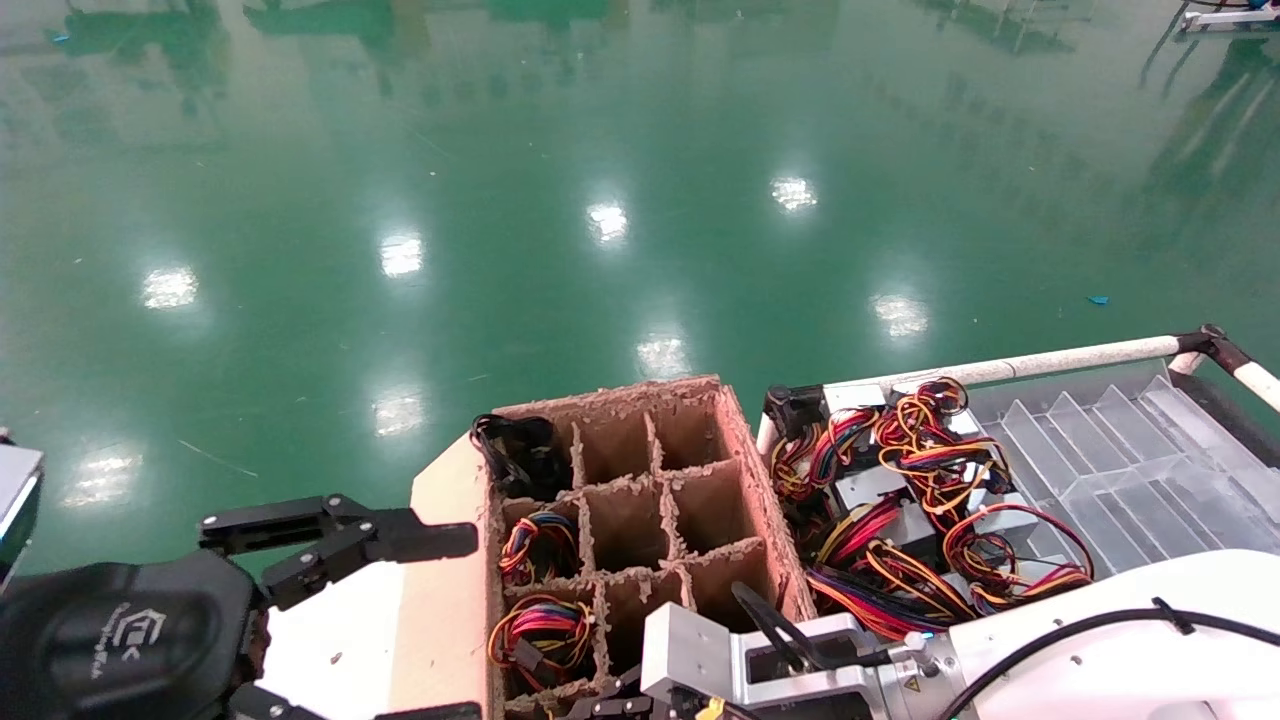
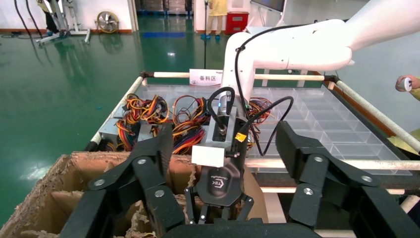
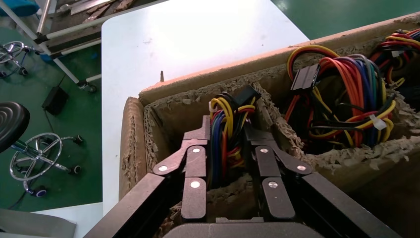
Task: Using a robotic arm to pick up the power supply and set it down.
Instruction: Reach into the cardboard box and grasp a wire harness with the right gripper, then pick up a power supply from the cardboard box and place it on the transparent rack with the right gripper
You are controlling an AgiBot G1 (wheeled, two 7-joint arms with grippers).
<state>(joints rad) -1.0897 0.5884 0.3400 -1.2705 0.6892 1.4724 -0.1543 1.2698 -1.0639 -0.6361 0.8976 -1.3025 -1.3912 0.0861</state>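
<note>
In the right wrist view, a power supply's bundle of red, yellow, blue and black wires [image 3: 225, 134] stands in a corner cell of the brown cardboard divider box [image 3: 132, 144]. My right gripper [image 3: 226, 130] reaches down into that cell, its slim black fingers [image 3: 195, 148] pressed against both sides of the bundle. The metal body is hidden below. In the head view the right gripper [image 1: 640, 703] sits at the box's near edge. My left gripper [image 1: 440, 625] hangs open beside the box's left side, holding nothing.
Other cells of the box [image 1: 760, 500] hold wired units [image 1: 540, 545]. To its right lies a pile of silver power supplies with tangled wires [image 1: 900, 480] beside a clear ribbed tray [image 1: 1130, 470] in a white-railed cart. A white table [image 3: 188, 39] lies to the left of the box.
</note>
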